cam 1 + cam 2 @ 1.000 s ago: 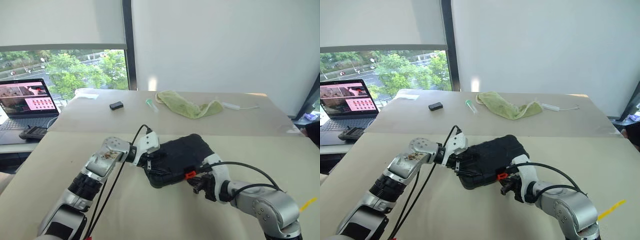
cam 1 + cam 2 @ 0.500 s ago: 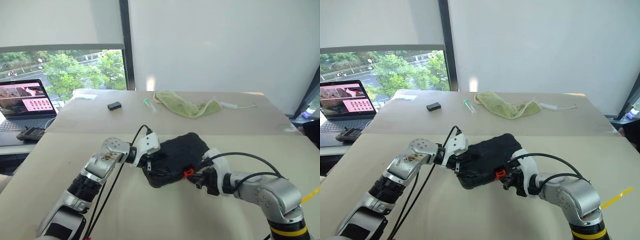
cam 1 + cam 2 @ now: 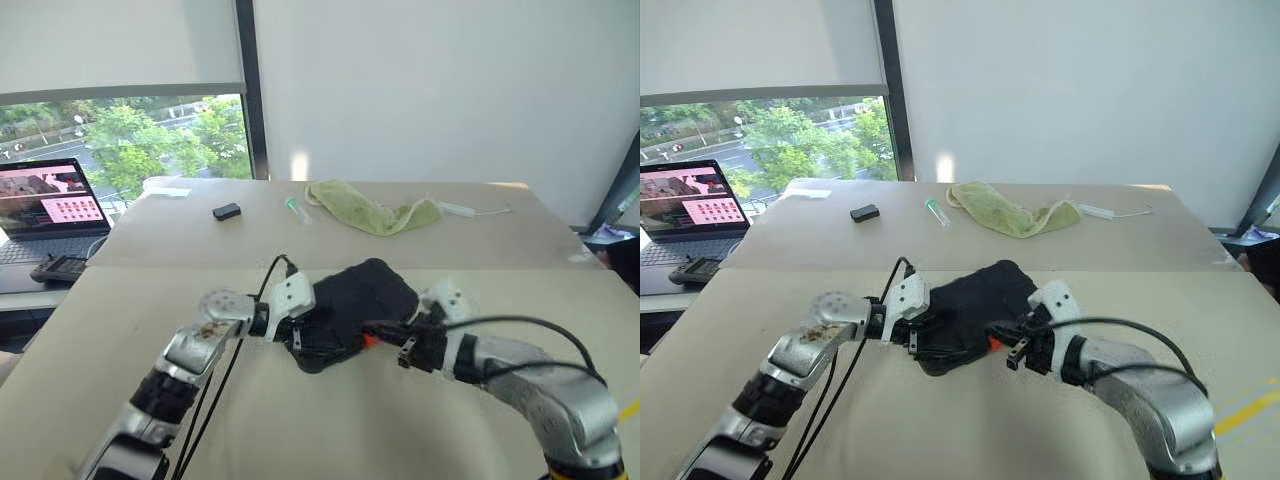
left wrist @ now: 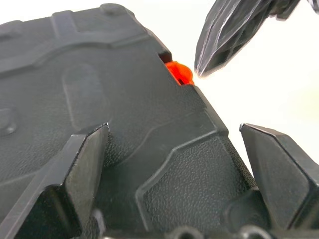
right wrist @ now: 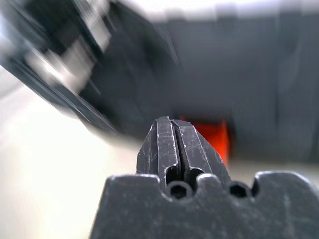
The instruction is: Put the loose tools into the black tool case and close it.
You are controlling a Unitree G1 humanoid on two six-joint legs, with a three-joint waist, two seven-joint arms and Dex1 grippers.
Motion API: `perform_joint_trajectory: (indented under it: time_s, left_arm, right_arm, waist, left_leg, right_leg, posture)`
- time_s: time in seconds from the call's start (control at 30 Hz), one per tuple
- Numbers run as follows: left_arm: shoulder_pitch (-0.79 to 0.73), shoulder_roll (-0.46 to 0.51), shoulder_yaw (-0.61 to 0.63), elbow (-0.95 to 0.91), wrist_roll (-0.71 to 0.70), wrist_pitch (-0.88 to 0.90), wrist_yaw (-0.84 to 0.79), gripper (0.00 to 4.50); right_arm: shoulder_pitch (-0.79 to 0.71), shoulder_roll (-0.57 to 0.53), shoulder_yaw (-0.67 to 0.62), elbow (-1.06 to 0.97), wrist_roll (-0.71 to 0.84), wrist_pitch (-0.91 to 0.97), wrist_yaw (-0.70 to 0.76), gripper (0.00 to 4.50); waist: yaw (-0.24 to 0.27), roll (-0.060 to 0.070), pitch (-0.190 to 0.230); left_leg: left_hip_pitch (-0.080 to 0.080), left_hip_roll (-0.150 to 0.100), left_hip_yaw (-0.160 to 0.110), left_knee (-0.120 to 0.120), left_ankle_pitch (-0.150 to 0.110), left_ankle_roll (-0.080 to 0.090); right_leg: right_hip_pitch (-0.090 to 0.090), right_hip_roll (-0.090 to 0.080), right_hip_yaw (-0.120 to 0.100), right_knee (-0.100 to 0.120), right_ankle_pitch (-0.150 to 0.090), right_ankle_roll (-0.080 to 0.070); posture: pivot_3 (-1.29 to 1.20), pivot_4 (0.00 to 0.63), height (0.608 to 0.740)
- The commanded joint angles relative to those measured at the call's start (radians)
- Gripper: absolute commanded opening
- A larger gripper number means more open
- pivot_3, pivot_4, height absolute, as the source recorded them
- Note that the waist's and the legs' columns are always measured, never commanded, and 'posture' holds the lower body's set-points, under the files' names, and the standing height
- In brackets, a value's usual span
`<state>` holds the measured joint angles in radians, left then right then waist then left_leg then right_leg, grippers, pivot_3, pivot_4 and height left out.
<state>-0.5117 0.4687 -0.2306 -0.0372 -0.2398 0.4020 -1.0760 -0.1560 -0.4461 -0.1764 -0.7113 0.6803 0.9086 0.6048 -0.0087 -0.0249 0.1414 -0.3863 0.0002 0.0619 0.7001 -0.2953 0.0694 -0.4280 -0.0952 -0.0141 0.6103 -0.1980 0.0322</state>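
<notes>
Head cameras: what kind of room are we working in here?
Likely an office or lab with upper-floor windows: a laptop on a side desk, a window over trees and a road, plain tables pushed together.

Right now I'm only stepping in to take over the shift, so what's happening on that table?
The robot is working on the black tool case, which lies closed on the table. Its left gripper is open, with one finger on each side of one end of the case. The right gripper, shut, points its tips at the small orange latch on the case's front edge.
</notes>
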Motion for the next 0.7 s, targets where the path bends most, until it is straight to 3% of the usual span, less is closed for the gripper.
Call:
perform_joint_trajectory:
  time_s: [0.03,0.23,0.37,0.5,0.7]
  left_arm:
    - [0.076,0.016,0.173,-0.103,-0.16,0.129,0.048,4.5]
    - [0.369,0.129,0.388,-0.348,-0.298,0.216,0.091,4.5]
    - [0.547,0.189,0.484,-0.428,-0.34,0.224,0.085,4.5]
    - [0.725,0.237,0.56,-0.482,-0.332,0.184,0.072,4.5]
    - [0.79,0.249,0.599,-0.454,-0.363,0.161,0.046,4.5]
  right_arm:
    - [0.19,-0.078,-0.147,-0.083,0.002,-0.135,0.097,0.77]
    - [0.557,-0.187,-0.371,-0.062,-0.045,-0.323,0.284,2.85]
    - [0.677,-0.192,-0.5,-0.008,-0.036,-0.409,0.36,4.3]
    - [0.759,-0.195,-0.585,0.047,-0.066,-0.505,0.424,4.47]
    - [0.802,-0.211,-0.593,0.135,-0.11,-0.596,0.476,4.47]
  waist:
    - [0.004,0.0,0.0]
    - [0.008,0.001,0.002]
    - [0.016,0.002,0.003]
    - [0.022,0.003,0.004]
    - [0.031,0.004,0.004]
  left_leg:
    - [-0.001,0.0,0.0,0.0,0.0,0.0]
    - [-0.003,-0.002,0.0,-0.001,-0.001,0.0]
    - [0.0,-0.002,0.0,-0.001,-0.001,-0.001]
    - [0.003,-0.001,0.0,-0.002,-0.001,-0.002]
    - [0.003,-0.001,0.0,-0.003,-0.001,-0.002]
  right_leg:
    - [0.0,0.0,0.0,0.0,0.0,0.0]
    - [-0.002,-0.009,-0.001,-0.002,-0.002,0.002]
    - [-0.001,-0.011,-0.002,-0.002,-0.004,-0.001]
    - [0.002,-0.012,-0.001,-0.002,-0.01,-0.009]
    - [0.002,-0.012,-0.001,-0.002,-0.013,-0.006]
  posture:
    - [0.0,0.15,0.74]
    - [0.0,0.15,0.74]
    - [0.0,0.15,0.74]
    - [0.0,0.15,0.74]
    - [0.0,0.15,0.74]
